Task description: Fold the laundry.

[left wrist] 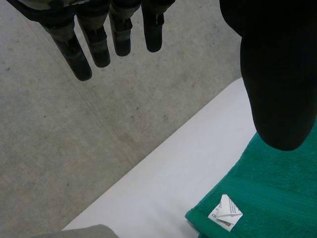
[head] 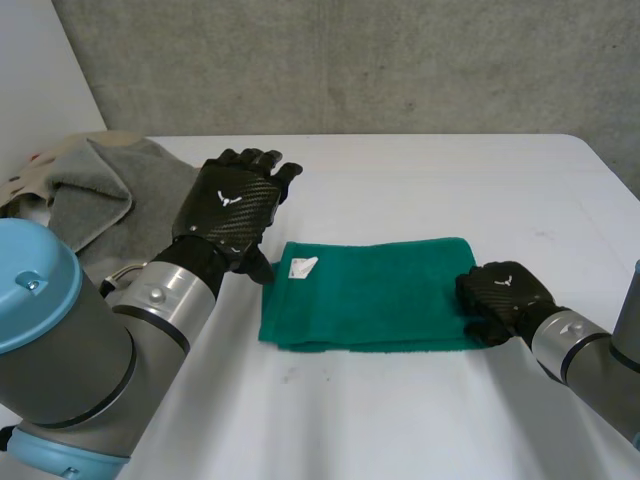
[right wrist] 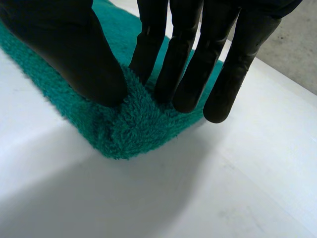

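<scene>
Pinching the near right corner of a folded green towel between thumb and fingers, the robot's right hand bunches the pile into a small ridge, while the left hand hovers spread and empty above the white table, just beyond the towel's left end and its white label. The towel lies flat, mid-table, between the two hands. The risk, judging from this grip, is that the pinch catches only the upper layers, so a lift would peel the fold apart; with the left end unheld, a pull could also drag the whole towel askew. Other laundry, a grey towel over a beige cloth, lies heaped loose on the table's far left corner, not in a basket.
</scene>
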Robot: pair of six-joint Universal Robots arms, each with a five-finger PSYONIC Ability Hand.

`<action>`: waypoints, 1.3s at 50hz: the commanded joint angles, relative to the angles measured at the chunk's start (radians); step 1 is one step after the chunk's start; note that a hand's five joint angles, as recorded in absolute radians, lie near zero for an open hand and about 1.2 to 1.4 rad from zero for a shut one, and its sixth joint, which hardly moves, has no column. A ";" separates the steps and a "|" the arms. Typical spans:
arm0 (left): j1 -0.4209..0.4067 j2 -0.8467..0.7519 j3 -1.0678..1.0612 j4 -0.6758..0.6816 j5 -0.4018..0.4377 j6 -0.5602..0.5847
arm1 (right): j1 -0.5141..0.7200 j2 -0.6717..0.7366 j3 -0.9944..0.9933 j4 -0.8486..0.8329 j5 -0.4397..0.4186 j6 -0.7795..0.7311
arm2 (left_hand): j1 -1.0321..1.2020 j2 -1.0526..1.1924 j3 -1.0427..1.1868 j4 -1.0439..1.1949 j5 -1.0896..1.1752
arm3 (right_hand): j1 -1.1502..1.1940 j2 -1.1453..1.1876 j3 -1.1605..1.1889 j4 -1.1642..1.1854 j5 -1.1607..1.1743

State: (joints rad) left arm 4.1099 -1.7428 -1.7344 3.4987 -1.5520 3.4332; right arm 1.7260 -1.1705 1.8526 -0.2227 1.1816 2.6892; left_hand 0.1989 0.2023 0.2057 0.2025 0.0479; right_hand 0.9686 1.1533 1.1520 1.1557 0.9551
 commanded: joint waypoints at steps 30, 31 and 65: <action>0.102 0.059 -0.022 -0.006 0.000 0.000 | 0.638 0.212 -0.383 -0.029 0.124 -0.519 | -0.024 -0.028 -0.031 -0.028 -0.048 | -0.132 -0.317 -0.315 -0.319 -0.293; 0.104 0.057 -0.013 -0.006 -0.002 0.000 | 0.635 0.195 -0.391 -0.038 0.163 -0.450 | -0.024 -0.028 -0.031 -0.028 -0.048 | -0.690 -0.875 -0.874 -0.877 -0.851; -0.132 -0.511 0.397 -0.244 -0.227 -0.043 | 0.328 0.282 -0.605 0.322 0.128 0.345 | 0.003 -0.001 -0.004 -0.001 -0.021 | -0.794 -0.979 -0.978 -0.981 -0.955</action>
State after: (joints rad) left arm 3.9771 -2.1831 -1.3274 3.3128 -1.7446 3.3412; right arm 2.0417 -0.9748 1.2745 0.0781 1.3003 3.0850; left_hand 0.1989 0.2023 0.2057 0.2025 0.0479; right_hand 0.1972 0.2178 0.2069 0.2293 0.0658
